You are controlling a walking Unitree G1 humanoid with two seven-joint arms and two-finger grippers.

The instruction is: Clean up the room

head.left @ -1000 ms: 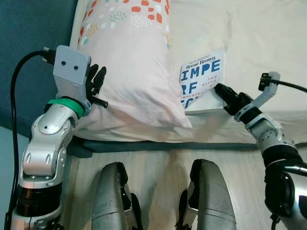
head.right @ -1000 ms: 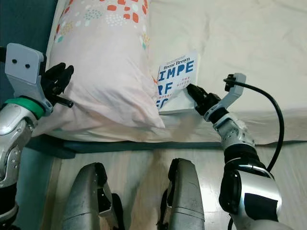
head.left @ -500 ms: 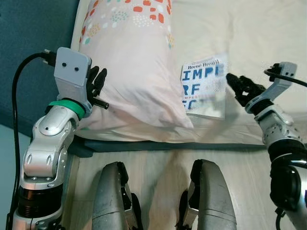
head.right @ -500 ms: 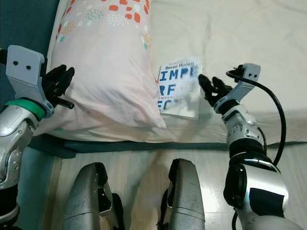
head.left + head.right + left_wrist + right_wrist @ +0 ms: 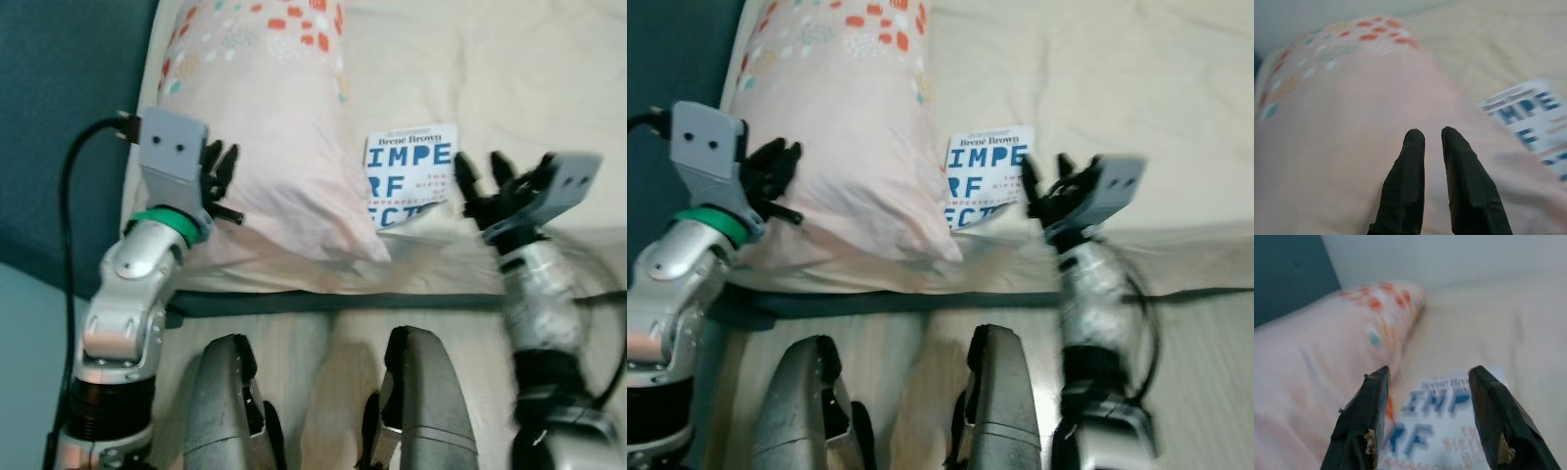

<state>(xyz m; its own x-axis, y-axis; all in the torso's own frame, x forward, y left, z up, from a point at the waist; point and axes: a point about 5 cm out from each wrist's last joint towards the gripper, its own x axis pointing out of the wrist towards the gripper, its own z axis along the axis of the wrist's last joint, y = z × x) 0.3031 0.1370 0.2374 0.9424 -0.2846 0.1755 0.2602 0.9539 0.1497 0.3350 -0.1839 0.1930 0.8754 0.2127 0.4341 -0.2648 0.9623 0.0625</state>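
left hand (image 5: 223, 168) raised at ten o'clock, fingers nearly together; right hand (image 5: 480, 182) up at two o'clock, fingers spread wide.

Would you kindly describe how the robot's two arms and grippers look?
Both arms are silver metal. The left gripper has long black fingers, a grey box with two dark holes, a green wrist band and a black cable. The right gripper has black fingers and a grey box.

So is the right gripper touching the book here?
Apart. In the left eye view the right gripper sits open beside the book, with its left fingertip right by the cover's edge.
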